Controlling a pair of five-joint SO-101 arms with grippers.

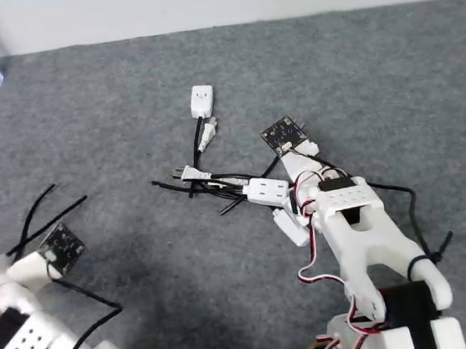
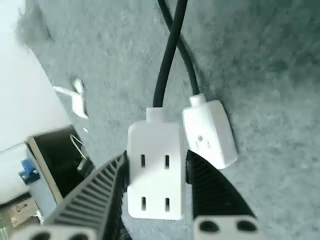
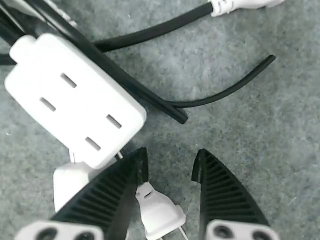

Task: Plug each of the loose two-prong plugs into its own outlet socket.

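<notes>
high: above, looking down | wrists: close over table (image 1: 372, 66) | shared: outlet block (image 1: 266, 190)

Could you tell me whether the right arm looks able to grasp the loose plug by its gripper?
Probably yes: the right gripper is open and the plug lies uncovered between its fingers.

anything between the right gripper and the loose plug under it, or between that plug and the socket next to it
Nothing visible blocks the right gripper: the loose plug lies between its open jaws. The socket sits just beside, slots facing up and uncovered; black cables run along one edge, not over the slots.
</notes>
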